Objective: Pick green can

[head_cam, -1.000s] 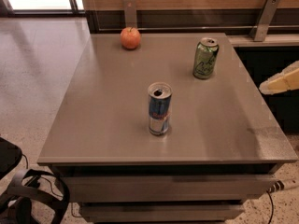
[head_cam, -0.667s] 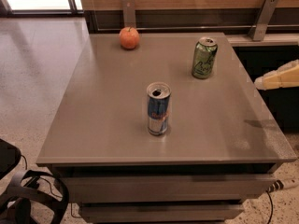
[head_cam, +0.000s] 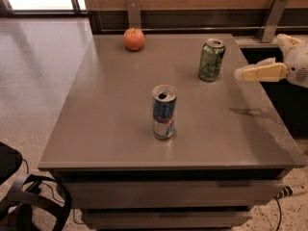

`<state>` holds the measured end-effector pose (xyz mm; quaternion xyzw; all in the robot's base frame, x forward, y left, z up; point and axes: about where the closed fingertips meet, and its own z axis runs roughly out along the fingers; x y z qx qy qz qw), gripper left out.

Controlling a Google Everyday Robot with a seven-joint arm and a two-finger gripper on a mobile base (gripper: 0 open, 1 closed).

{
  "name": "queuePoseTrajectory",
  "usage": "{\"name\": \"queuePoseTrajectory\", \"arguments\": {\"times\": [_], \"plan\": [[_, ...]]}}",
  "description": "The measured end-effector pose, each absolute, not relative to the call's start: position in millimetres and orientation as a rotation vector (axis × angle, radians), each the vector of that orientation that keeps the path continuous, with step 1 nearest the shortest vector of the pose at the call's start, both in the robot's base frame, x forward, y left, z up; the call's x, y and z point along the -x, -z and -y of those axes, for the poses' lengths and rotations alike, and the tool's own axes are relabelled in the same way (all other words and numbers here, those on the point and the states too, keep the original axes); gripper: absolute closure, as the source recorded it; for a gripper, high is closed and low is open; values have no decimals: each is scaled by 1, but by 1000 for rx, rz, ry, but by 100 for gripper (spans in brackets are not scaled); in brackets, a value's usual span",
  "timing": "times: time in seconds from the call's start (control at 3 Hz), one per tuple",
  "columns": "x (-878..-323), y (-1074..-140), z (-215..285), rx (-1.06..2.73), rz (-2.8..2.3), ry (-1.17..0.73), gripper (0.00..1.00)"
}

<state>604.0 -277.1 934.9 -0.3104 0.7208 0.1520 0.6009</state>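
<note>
Grey table (head_cam: 110,129) by the wood-panelled wall has the green can (head_cam: 211,59) standing upright near its far right corner, and the gripper (head_cam: 260,57) hangs just to the can's right, near the table's edge, its pale fingers (head_cam: 262,72) spread apart and holding nothing. I'd say it should slide in level so the jaws pass either side of the can's middle before closing, without tipping it. The blue-and-silver can (head_cam: 164,112) mid-table and the apple (head_cam: 134,38) at the back left stand well apart, so neither blocks the way.
</note>
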Motion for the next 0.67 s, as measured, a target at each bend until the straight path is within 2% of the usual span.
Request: {"name": "queuePoseTrajectory", "arguments": {"times": [0.67], "plan": [[-618,-933,267,732,-1647,-368,0]]}}
